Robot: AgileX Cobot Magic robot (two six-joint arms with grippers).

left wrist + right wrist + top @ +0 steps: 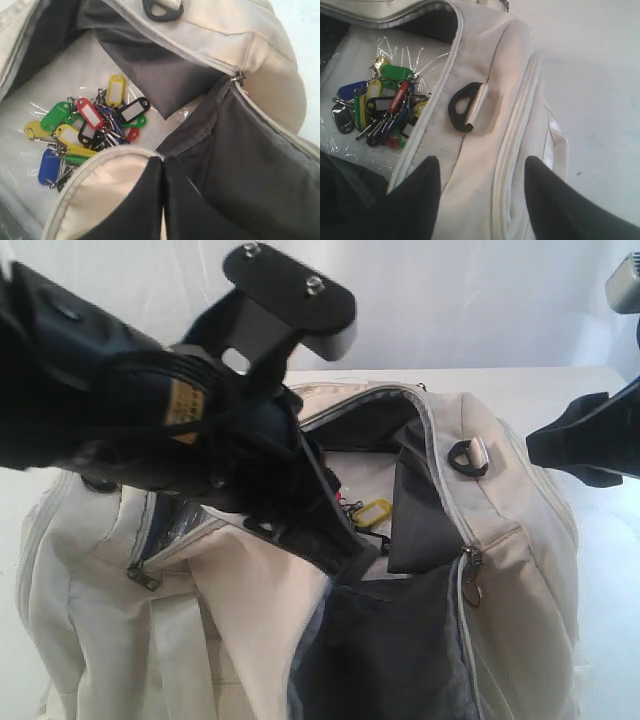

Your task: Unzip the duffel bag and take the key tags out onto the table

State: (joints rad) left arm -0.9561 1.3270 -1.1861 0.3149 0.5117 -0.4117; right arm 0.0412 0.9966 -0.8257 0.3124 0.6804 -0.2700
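Already unzipped, the duffel bag [520, 570] holds the key tags [85, 135] on its floor, so the left gripper [345, 545], shut and empty, must open to grab them; the right gripper [481, 165] stands about half open.

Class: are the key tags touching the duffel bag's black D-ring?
Apart. The right wrist view shows the key tags inside the duffel bag and the black D-ring on its outer fabric, the zipper edge between them.
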